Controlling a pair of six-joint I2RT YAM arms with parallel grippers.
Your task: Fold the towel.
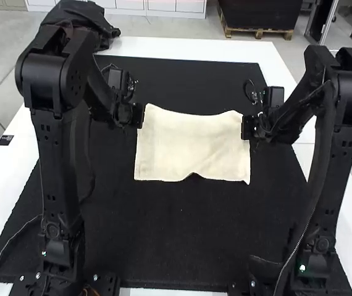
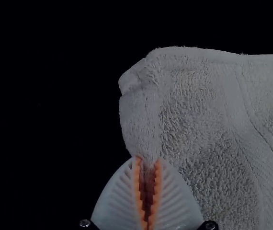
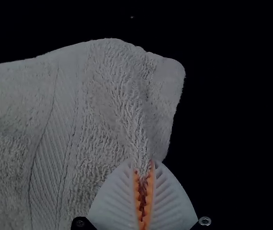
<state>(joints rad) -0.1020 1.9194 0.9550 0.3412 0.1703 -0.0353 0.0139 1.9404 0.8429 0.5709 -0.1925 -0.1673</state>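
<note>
Nearest, black jointed arms (image 1: 58,179) stand at seven and five o'clock. White ribbed, orange-padded left gripper (image 1: 142,116) pinches the rectangular cream terry towel (image 1: 191,145) at ten; matching right gripper (image 1: 245,127) clenches its two-o'clock edge. It's spread above the black mat's (image 1: 182,246) middle.

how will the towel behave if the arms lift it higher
The towel will probably hang floppy: its top edge already sags between the two grippers. Its lower edge would likely swing freely, since only the far corners look pinched. The nubby terry surface suggests it won't slip easily.
</note>
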